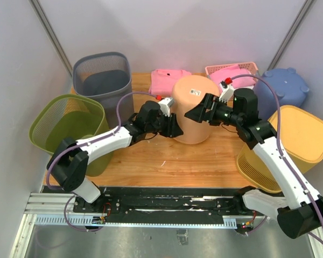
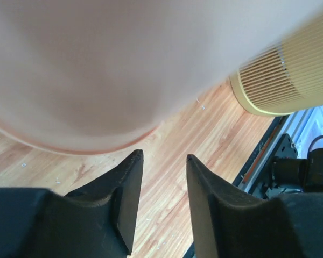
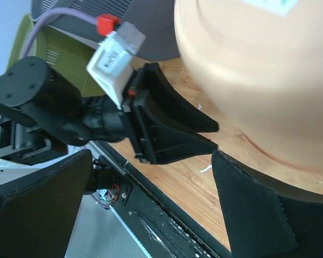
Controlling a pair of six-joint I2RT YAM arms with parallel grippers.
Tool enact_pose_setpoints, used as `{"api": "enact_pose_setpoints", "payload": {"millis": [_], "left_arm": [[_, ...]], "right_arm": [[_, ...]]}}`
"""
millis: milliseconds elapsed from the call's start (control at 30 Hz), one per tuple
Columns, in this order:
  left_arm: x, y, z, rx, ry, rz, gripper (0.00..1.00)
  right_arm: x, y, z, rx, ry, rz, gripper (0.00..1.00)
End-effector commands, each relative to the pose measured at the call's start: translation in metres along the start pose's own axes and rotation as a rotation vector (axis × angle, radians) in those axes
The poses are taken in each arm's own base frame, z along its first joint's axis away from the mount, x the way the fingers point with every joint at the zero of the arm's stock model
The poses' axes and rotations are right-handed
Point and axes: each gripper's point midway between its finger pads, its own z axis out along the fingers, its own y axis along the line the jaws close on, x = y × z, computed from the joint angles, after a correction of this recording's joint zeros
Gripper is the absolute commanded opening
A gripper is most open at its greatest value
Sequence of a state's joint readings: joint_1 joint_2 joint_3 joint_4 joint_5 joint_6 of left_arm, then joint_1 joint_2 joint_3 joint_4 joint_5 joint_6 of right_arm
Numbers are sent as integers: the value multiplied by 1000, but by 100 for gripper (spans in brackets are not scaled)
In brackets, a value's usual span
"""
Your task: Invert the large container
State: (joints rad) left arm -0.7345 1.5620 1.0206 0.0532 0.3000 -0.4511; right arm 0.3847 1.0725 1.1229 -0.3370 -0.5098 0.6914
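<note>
As the large container (image 1: 192, 97) stands mid-desk (image 1: 151, 164) on its rim, closed base uppermost, the inversion reads as done: left hand (image 2: 164, 158) part-open and empty, right hand (image 1: 196, 114) spread wide, neither gripping; next, draw both clear without nudging it

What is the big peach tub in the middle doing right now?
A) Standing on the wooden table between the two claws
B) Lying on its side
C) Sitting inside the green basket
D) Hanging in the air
A: the peach tub has its rim down on the wooden table, with the left gripper by its base and the right gripper at its other side, neither gripping it.
</note>
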Motion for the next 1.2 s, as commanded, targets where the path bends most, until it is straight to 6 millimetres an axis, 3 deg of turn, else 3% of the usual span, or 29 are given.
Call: {"api": "enact_pose_setpoints", "payload": {"millis": [0, 233, 400, 533, 767, 967, 1067, 1167], "left_arm": [[-25, -15, -22, 16, -85, 36, 47], [-60, -3, -66, -156, -218, 56, 64], [-109, 0, -94, -230, -369, -3, 82], [-150, 18, -93, -316, -414, -31, 89], [-202, 65, -85, -496, -418, -72, 91], [-210, 97, -70, -629, -342, -21, 91], [-201, 97, -55, -592, -286, -9, 91], [-183, 83, -34, -464, -210, -19, 91]], "right_arm": [[-13, 9, -13, 31, -45, -80, 95], [-37, -19, -53, 275, -174, -228, 95], [-53, -38, -92, 465, -266, -311, 97], [-55, -42, -104, 510, -283, -330, 97], [-48, -47, -111, 534, -275, -330, 98], [-45, -50, -113, 547, -264, -331, 98], [-44, -52, -114, 556, -261, -330, 98], [-46, -53, -117, 571, -269, -334, 98]]}}
